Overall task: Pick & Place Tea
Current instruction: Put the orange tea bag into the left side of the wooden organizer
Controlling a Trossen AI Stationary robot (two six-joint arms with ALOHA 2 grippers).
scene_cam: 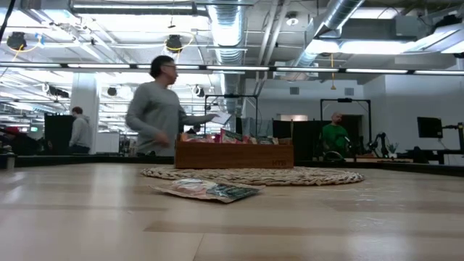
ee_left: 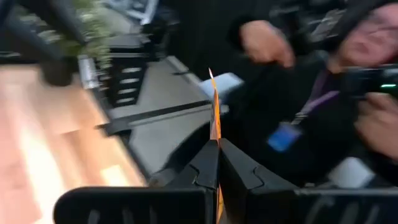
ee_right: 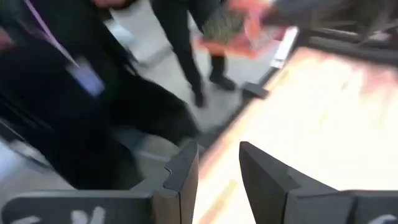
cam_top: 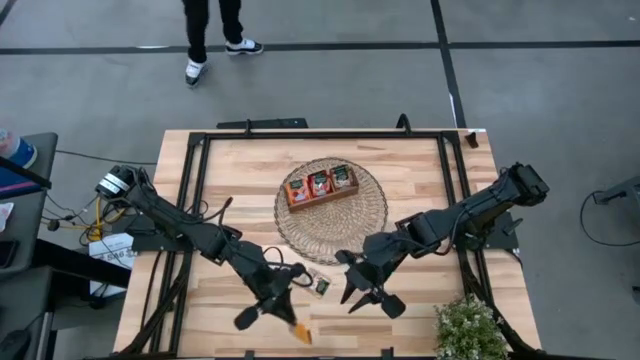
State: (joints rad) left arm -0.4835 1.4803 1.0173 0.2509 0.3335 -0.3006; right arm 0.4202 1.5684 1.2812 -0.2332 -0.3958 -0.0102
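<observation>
High view: the left end effector [cam_top: 285, 312] is clamped edge-on around one tea sachet [cam_top: 300, 331] near the surface's front edge, presumably for carrying to the wooden tray [cam_top: 320, 187], while the right end effector [cam_top: 362, 290], fingers parted and empty, hovers beside a loose sachet [cam_top: 320, 285].

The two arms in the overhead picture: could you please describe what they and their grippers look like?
Both arms are dark, nearly black, built of chunky jointed segments. Each ends in a two-finger gripper, the left gripper and the right gripper. Close up, the fingers are flat, matte black plates with stepped, notched inner edges. Loose black cables gather by the left arm's base.
</observation>
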